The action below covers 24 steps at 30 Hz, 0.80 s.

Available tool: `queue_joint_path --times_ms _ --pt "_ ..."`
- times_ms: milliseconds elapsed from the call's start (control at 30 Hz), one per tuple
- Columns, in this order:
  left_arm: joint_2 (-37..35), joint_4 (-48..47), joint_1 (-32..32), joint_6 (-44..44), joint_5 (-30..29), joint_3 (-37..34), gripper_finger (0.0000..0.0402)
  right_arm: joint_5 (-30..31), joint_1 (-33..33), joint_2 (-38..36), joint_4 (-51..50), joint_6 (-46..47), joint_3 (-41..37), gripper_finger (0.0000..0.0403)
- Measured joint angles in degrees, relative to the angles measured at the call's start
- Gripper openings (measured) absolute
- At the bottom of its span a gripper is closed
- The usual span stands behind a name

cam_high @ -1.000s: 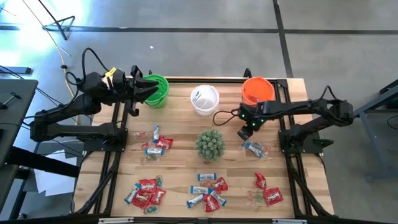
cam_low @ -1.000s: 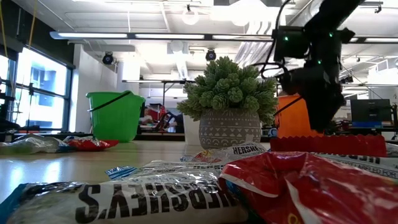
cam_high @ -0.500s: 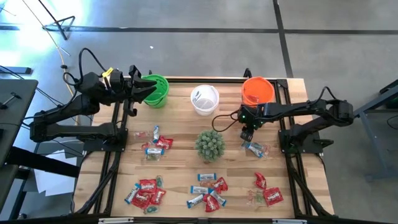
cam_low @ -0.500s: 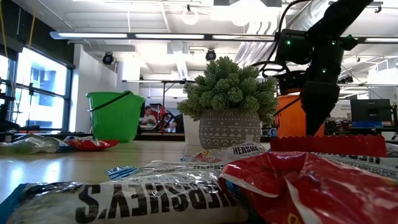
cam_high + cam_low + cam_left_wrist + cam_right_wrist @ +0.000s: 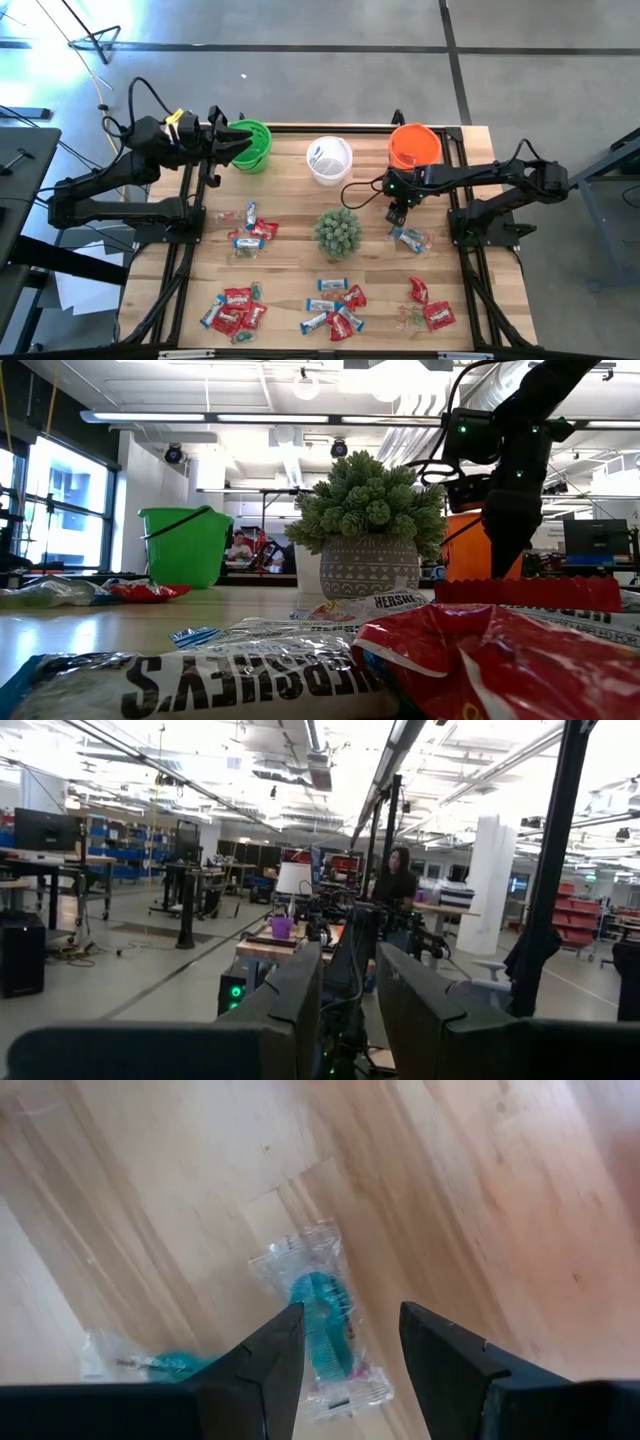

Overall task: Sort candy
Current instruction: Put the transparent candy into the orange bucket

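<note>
I had the right gripper [image 5: 396, 215] hanging just beyond the potted plant [image 5: 338, 232], between it and the orange cup [image 5: 414, 146], pointed down at the table [image 5: 290, 200]. Its fingers [image 5: 262, 1355] stood apart with nothing between them, and through the gap I could see a clear-wrapped candy with a teal middle [image 5: 322, 1325] lying flat on the wood directly below. A second clear piece [image 5: 150, 1365] sat close beside the first. From above, that pair [image 5: 410, 238] lay just to the right of the plant, near the table's right edge, with the gripper over its near end but not touching it.

The rest of the candy was spread around the plant in loose heaps: one small cluster [image 5: 249, 232] to its left, a red-heavy pile [image 5: 233, 310] at the front left corner, another mix of red and blue-white wrappers [image 5: 335, 305] straight in front of the plant, and a red bunch [image 5: 428, 307] at the front right. In the low view the nearest wrappers [image 5: 300, 670] filled the foreground.

My left gripper [image 5: 237, 148] was parked far from the plant, at the back left, high above the table. Its fingers [image 5: 300, 995] showed a narrow gap and held nothing. The white cup [image 5: 329, 160] stood behind the plant, between the other two cups.
</note>
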Motion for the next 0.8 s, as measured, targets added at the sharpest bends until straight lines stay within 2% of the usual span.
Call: queue_joint_path --times_ms 400,700,800 --pt "-0.48 -1.76 0.0 -0.49 0.02 0.0 0.0082 -3.15 0.04 0.53 -1.09 0.91 0.0 0.016" --pt "-0.48 -2.28 0.0 -0.48 0.02 0.0 0.0082 -1.99 0.05 10.7 -0.73 -1.47 0.67 0.016" --pt "-0.47 -2.27 0.0 -0.48 0.02 0.0 0.0082 -1.33 0.09 11.96 -0.78 -1.54 1.2 0.016"
